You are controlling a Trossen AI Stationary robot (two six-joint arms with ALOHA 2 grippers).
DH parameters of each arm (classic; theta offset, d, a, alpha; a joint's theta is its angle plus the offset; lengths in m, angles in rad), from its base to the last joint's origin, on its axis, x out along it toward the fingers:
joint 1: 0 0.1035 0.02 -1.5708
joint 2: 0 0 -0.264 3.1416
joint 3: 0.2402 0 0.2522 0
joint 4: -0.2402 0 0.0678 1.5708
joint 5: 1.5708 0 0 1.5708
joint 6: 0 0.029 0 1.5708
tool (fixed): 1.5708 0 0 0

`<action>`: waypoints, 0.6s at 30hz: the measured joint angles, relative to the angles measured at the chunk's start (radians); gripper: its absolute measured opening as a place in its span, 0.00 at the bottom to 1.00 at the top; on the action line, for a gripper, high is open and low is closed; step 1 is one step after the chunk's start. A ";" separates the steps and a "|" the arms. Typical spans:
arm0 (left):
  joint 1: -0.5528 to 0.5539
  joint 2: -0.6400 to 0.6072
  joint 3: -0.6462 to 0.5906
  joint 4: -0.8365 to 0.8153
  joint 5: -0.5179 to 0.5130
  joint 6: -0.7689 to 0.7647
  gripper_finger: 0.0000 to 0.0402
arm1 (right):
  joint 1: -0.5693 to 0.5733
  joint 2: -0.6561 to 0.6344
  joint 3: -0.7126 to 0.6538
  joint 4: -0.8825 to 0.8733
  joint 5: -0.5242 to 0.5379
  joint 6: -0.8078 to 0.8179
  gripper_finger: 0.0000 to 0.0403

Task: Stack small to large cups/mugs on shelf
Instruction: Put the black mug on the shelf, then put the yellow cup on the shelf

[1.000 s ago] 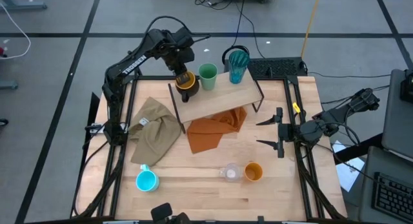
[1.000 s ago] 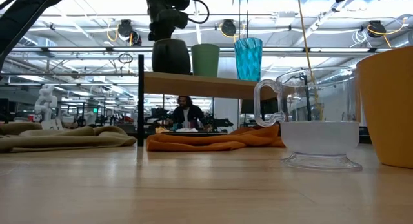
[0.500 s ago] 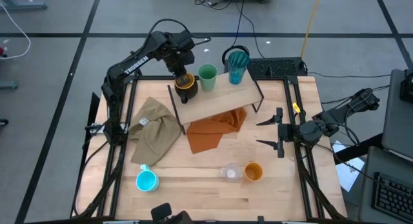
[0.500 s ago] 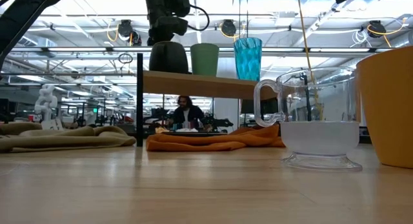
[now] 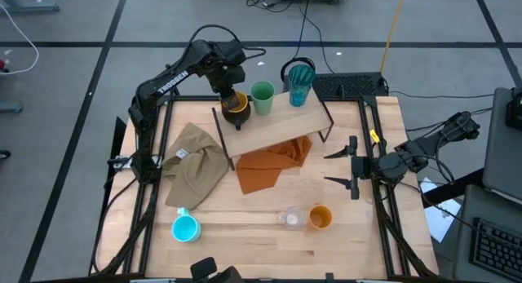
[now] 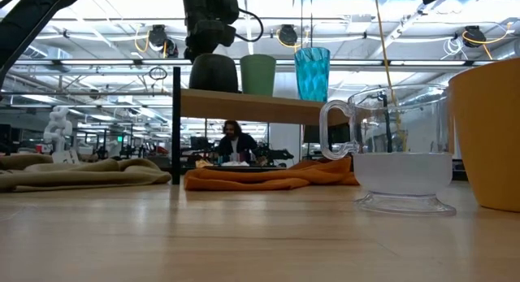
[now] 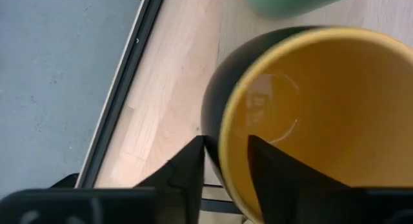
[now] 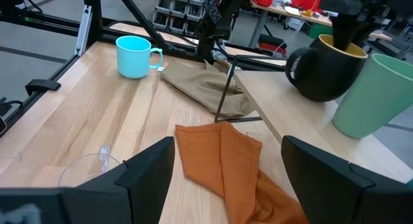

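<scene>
On the shelf (image 5: pixel 273 124) stand 3 vessels in a row: 1 black mug (image 5: pixel 236 108) with a yellow inside at the left end, 1 green cup (image 5: pixel 263 95) just beside it, and 1 teal ribbed tumbler (image 5: pixel 300 83) further along, apart from the other 2. All 3 are upright.

The left end effector (image 5: pixel 231 94) is over the black mug, with 1 finger (image 7: pixel 187 169) outside the wall and the other inside the rim; a narrow gap shows on each side of the wall, so the fingers straddle it loosely rather than clamp it.

On the bench (image 5: pixel 245 234), near its front edge, sit 3 more vessels: 1 bright blue handled mug (image 5: pixel 185 227) toward the left, and toward the right 1 clear glass (image 5: pixel 290 218) touching or just beside 1 orange cup (image 5: pixel 320 217).

2 cloths lie on the bench: 1 tan cloth (image 5: pixel 196 162) left of the shelf and 1 orange cloth (image 5: pixel 273 163) partly under it.

The right end effector (image 5: pixel 351 166) waits at the right side of the bench, its fingers spread wide and gripping nothing.

1 person (image 6: pixel 234 144) shows in the room behind the bench, seen below the shelf in the low view.
</scene>
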 joint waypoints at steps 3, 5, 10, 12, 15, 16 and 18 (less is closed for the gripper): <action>0.000 0.000 0.000 0.000 0.001 -0.007 0.37 | 0.000 0.000 0.000 0.000 0.000 -0.002 0.68; 0.000 0.000 0.000 0.000 0.001 -0.002 0.41 | 0.000 0.000 0.000 0.000 0.000 -0.003 0.68; -0.003 0.000 0.001 0.002 -0.005 0.000 0.48 | 0.000 0.000 0.000 0.000 0.000 -0.004 0.68; -0.003 0.000 0.008 0.003 -0.011 -0.001 0.49 | 0.000 0.000 0.000 0.000 0.000 -0.006 0.68; -0.003 0.000 0.022 0.004 -0.013 -0.001 0.50 | 0.000 0.000 0.000 0.000 0.000 -0.005 0.68; -0.003 0.000 0.025 0.004 -0.013 -0.001 0.50 | 0.000 0.000 0.000 0.000 0.000 -0.005 0.68; -0.003 0.001 0.034 0.004 -0.013 -0.002 0.50 | 0.000 0.000 0.000 0.000 0.000 -0.005 0.68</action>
